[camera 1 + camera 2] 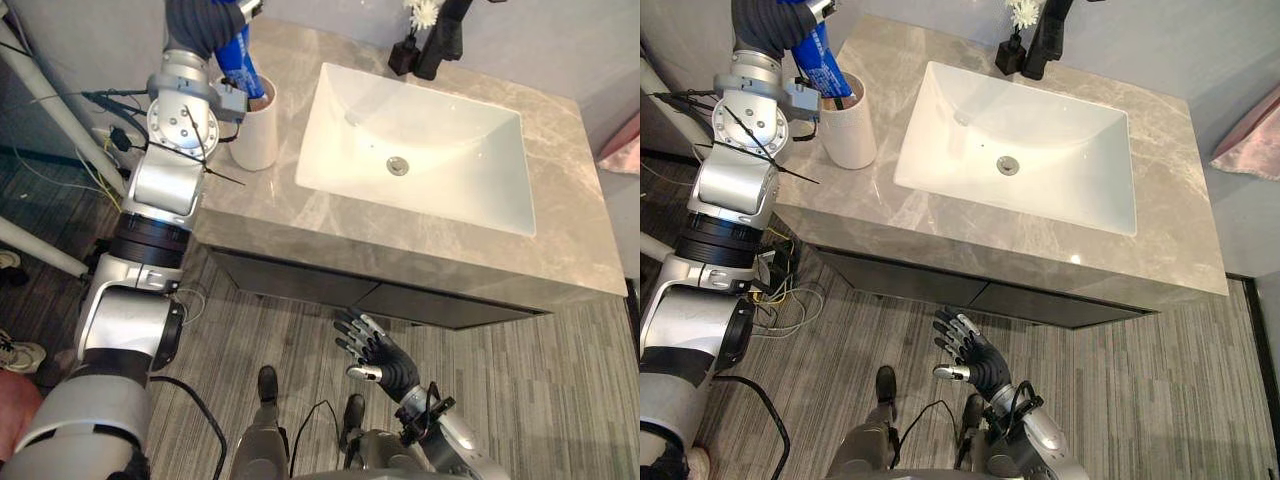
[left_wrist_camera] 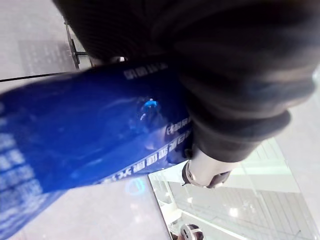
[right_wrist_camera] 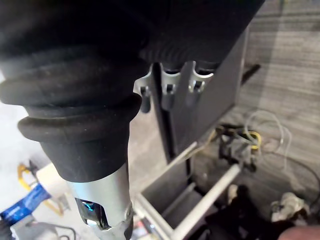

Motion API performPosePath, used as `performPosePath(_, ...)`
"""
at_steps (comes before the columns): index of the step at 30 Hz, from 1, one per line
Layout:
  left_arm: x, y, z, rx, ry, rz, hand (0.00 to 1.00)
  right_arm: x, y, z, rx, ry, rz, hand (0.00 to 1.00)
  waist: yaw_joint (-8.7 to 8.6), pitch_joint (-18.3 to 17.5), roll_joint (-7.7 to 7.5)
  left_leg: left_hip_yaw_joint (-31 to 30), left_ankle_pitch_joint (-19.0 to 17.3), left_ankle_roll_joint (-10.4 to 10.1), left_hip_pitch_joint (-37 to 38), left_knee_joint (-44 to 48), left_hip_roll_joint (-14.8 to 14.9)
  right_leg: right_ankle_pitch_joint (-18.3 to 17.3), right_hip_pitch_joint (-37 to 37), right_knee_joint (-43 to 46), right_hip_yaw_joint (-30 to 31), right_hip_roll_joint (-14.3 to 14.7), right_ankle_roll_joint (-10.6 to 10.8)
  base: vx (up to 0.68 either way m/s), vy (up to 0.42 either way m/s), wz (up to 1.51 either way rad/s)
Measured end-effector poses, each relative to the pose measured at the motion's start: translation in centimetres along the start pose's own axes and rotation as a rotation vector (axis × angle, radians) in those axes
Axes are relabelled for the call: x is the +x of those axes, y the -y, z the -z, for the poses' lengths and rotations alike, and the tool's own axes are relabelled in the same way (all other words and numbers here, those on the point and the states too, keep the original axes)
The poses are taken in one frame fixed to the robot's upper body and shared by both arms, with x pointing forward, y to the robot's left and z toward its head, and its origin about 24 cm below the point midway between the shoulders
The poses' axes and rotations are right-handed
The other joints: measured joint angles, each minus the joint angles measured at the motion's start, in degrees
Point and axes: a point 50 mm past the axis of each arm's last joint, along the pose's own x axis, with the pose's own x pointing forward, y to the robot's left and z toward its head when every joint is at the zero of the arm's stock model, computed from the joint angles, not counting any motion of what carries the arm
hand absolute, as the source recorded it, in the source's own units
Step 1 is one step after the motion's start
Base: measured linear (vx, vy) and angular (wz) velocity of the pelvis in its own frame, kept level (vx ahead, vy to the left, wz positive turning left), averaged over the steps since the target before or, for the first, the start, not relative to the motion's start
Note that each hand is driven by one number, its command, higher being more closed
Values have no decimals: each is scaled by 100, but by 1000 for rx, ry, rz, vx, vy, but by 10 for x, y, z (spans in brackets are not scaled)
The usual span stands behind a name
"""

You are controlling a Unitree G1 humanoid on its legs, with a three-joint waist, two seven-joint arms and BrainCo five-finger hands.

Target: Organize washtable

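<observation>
A blue tube point(image 1: 240, 62) stands tilted with its lower end in the mouth of a white cup point(image 1: 256, 130) at the left end of the grey marble washtable point(image 1: 350, 235). My left hand point(image 1: 205, 20) is shut on the tube's upper part. In the left wrist view the blue tube point(image 2: 85, 145) runs under the hand's dark cover point(image 2: 225, 65). My right hand point(image 1: 378, 352) hangs low in front of the dark cabinet, away from the tabletop. Its fingers point(image 3: 167, 90) are straight and hold nothing.
A white sink point(image 1: 330, 150) fills the middle of the washtable, with a black faucet point(image 1: 440, 40) and a small black vase holding a white flower point(image 1: 405, 50) behind it. A pink cloth point(image 1: 1250, 135) hangs at the far right. Cables lie on the floor left of the cabinet.
</observation>
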Motion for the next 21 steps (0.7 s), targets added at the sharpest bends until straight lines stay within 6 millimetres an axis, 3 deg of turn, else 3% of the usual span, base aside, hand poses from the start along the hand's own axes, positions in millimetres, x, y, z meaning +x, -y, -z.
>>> performPosePath(14, 1, -9, 0, -11, -1, -49, 100, 1, -3, -6, -9, 24, -13, 0, -10, 251, -7, -2, 0, 0, 0, 2, -2, 0, 0, 1, -2, -1, 0, 6, 1, 0)
performPosePath(15, 1, -8, 0, -11, -1, -49, 0, 1, -3, -6, -10, 27, -15, 0, -10, 261, -6, -2, 0, 0, -2, 1, -2, 0, -1, 1, -3, -1, 0, 0, 0, 0)
performPosePath(21, 1, -8, 0, -11, -1, -45, 0, 1, -3, -7, -11, 29, -14, 0, -9, 269, -4, 2, 0, 0, 0, 2, -3, 0, -3, 1, 1, -3, -1, 0, 0, 0)
